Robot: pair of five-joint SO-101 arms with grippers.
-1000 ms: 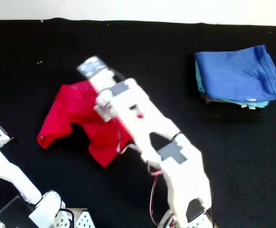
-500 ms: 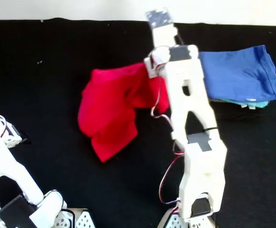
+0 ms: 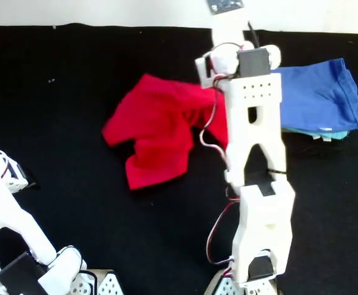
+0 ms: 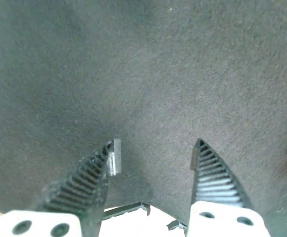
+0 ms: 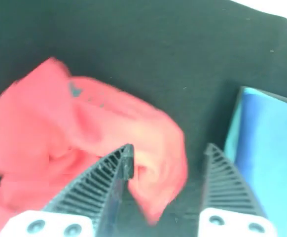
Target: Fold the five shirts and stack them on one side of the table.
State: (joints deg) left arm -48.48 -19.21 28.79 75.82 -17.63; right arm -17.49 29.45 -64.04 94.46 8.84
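While the red shirt [image 3: 157,132] lies crumpled mid-counter [image 3: 74,67], just left of the folded stack [image 3: 311,95] at far right | right hand [image 5: 168,154] above its right edge, spread apart, gripping nothing | left hand [image 4: 156,148] also spread, near left | step: probably laying it out | next: flatten it, then fold.

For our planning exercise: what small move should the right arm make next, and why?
Probably lower the open right pincer onto an edge of the red shirt and grip it to spread it: the shirt lies crumpled and unfolded beside the folded stack.
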